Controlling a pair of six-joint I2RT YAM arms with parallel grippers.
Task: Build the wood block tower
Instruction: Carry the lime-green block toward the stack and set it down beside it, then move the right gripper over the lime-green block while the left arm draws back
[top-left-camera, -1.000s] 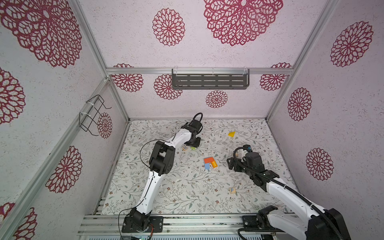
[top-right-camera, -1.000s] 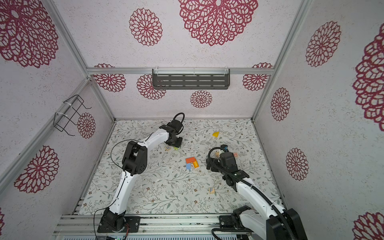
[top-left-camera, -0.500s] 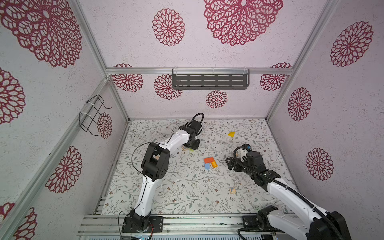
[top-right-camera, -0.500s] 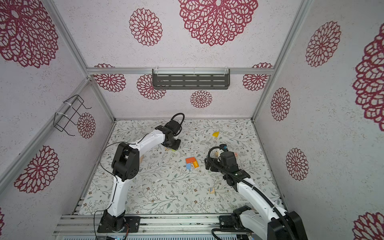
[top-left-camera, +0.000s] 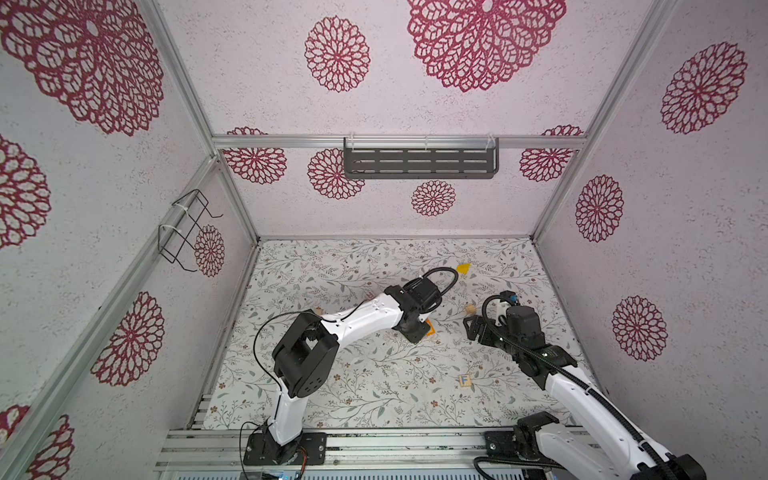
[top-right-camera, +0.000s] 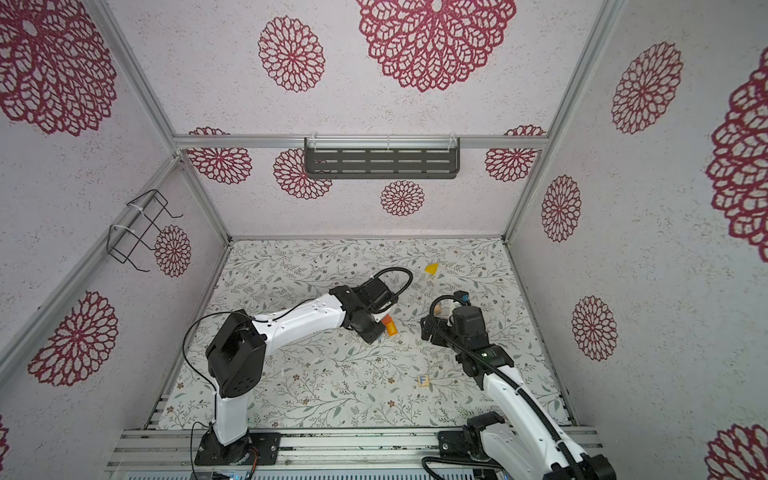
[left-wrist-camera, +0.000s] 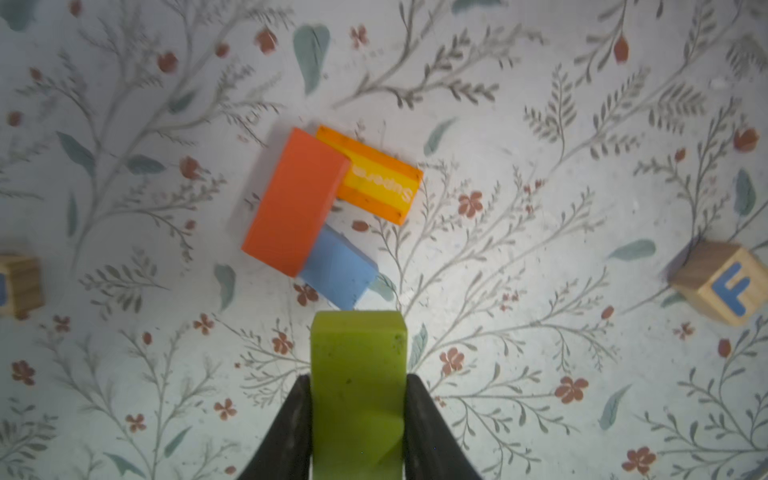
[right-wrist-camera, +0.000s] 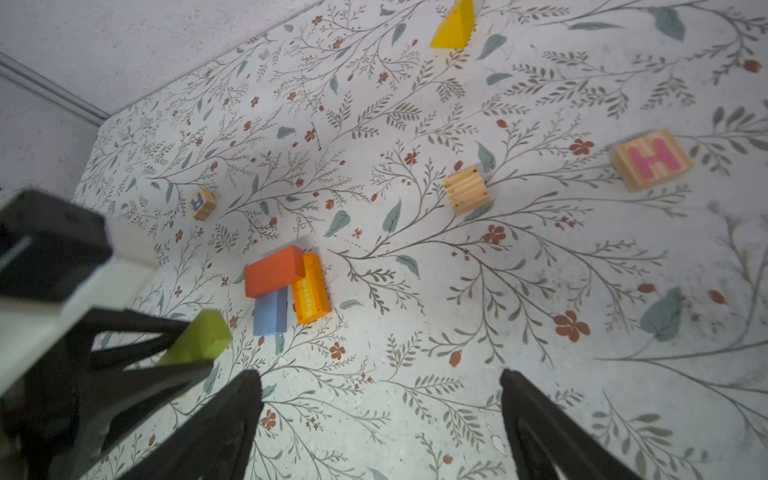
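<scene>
Left end effector (left-wrist-camera: 359, 380): pinching lime-green block (left-wrist-camera: 357, 349) near red block (left-wrist-camera: 295, 203) (next layer, likely).
Right end effector (right-wrist-camera: 380, 374): spread, empty.

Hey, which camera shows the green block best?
The left wrist view: the green block is close, clamped in the left gripper. The right wrist view shows one blurred end; in both top views the arm hides it.

Robot lab cell: aluminium frame (top-left-camera: 291, 142), wallpapered panels (top-left-camera: 249, 83).
</scene>
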